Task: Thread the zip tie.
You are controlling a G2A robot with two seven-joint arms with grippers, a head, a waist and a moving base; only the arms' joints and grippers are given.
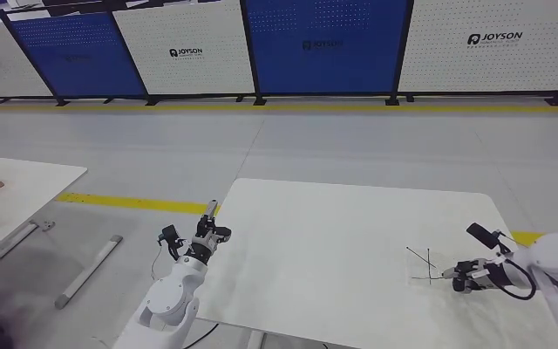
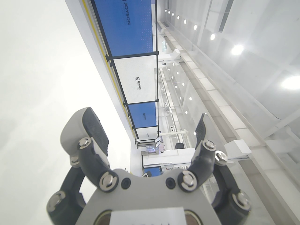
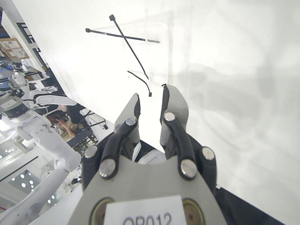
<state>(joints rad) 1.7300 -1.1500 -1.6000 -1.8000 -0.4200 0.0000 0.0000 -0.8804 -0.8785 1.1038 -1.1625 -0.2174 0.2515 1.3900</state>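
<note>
Right jaws gape near 3 zip ties [image 3: 124,37].

Two zip ties [image 3: 123,37] lie crossed on the table [image 1: 331,253], on its right side. A third zip tie [image 3: 141,80] lies between them and the right gripper [image 3: 151,90]. The left gripper [image 1: 210,208] is well apart, by the table's left edge.
</note>
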